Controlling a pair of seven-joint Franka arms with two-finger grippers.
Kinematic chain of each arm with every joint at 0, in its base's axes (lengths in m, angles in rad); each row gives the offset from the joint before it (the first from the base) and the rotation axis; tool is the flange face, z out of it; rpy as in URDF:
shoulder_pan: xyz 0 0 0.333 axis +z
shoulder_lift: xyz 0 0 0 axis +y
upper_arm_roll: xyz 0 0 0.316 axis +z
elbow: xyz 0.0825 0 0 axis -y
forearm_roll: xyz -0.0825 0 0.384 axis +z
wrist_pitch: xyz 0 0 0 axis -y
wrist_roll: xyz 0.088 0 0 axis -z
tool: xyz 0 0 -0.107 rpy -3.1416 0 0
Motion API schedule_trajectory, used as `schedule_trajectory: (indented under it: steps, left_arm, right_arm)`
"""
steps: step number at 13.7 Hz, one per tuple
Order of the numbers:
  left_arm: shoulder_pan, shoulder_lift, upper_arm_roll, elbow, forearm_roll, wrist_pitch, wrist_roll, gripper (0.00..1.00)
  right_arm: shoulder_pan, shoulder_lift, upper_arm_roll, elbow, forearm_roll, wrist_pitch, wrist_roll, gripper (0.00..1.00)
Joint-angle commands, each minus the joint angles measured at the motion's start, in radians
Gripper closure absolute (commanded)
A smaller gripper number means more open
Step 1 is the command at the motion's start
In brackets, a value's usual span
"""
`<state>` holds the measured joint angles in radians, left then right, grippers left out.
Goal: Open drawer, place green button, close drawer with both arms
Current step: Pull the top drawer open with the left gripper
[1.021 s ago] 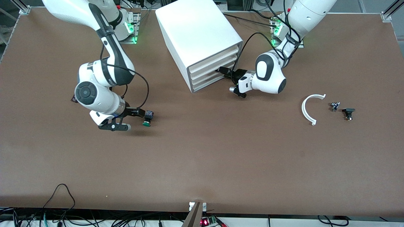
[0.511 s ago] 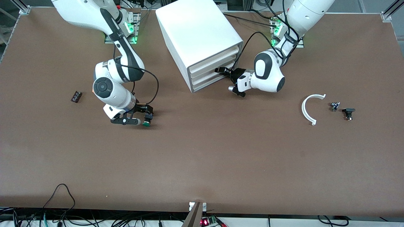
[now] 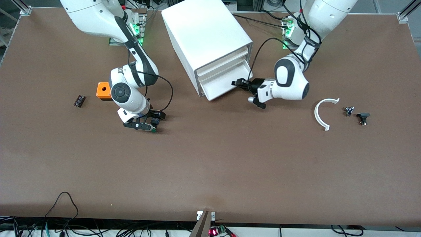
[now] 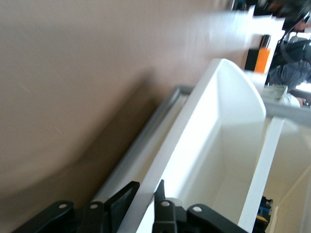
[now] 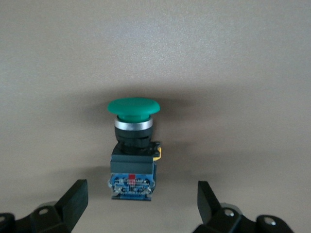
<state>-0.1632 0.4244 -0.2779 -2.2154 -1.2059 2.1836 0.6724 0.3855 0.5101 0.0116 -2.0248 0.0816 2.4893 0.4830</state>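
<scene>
Your left claw (image 3: pixel 237 83) is clenched on the front wall of the drawer (image 3: pixel 227 82), which stands part-way out of the cabinet (image 3: pixel 205 33), while your right claw (image 3: pixel 154 121) gapes around the button (image 5: pixel 132 145) lying on the bench (image 3: pixel 210 164)

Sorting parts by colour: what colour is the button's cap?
Green; the button shows best in the right wrist view.

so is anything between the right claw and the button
Nothing visible. The right claw is open with the button lying on the table between its fingers, and only bare table shows around it. The left claw grips the partly open drawer.
</scene>
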Motion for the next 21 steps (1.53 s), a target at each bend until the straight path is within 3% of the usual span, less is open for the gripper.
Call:
schedule_trajectory:
  steps: [1,3,4,5,6,9,10,14,18,21]
  left_arm:
    - [0.017,-0.013,0.063,0.028,0.057,0.058,-0.028,1.00]
    - [0.021,-0.013,0.075,0.048,0.058,0.076,-0.024,1.00]
    - [0.024,-0.013,0.075,0.051,0.057,0.088,-0.022,0.93]
    - [0.030,-0.013,0.075,0.057,0.057,0.090,-0.020,0.18]
    - [0.043,-0.018,0.078,0.060,0.055,0.090,-0.023,0.00]
    - [0.053,-0.039,0.080,0.062,0.057,0.114,-0.030,0.00]
    - [0.054,-0.045,0.080,0.062,0.057,0.126,-0.028,0.00]
    - [0.096,-0.098,0.080,0.063,0.054,0.206,-0.030,0.00]
    - [0.152,-0.164,0.080,0.065,0.028,0.268,-0.030,0.00]
    - [0.154,-0.171,0.080,0.089,0.022,0.268,-0.031,0.00]
  right_arm:
    - [0.001,0.033,0.001,0.020,-0.020,0.026,0.032,0.00]
    - [0.000,0.041,0.001,0.020,-0.023,0.028,0.029,0.01]
    - [0.000,0.048,0.001,0.021,-0.023,0.036,0.029,0.04]
    - [0.000,0.057,0.001,0.023,-0.025,0.048,0.022,0.10]
    - [0.000,0.061,0.001,0.023,-0.029,0.057,0.020,0.19]
    - [0.000,0.064,0.001,0.037,-0.106,0.054,0.006,0.56]
    - [0.000,0.064,0.001,0.046,-0.120,0.054,-0.001,0.63]
    - [-0.002,0.050,0.001,0.067,-0.121,0.045,-0.009,0.67]
    - [-0.002,-0.028,-0.001,0.127,-0.141,-0.050,-0.100,0.67]
    - [-0.010,-0.065,-0.002,0.274,-0.158,-0.211,-0.298,0.67]
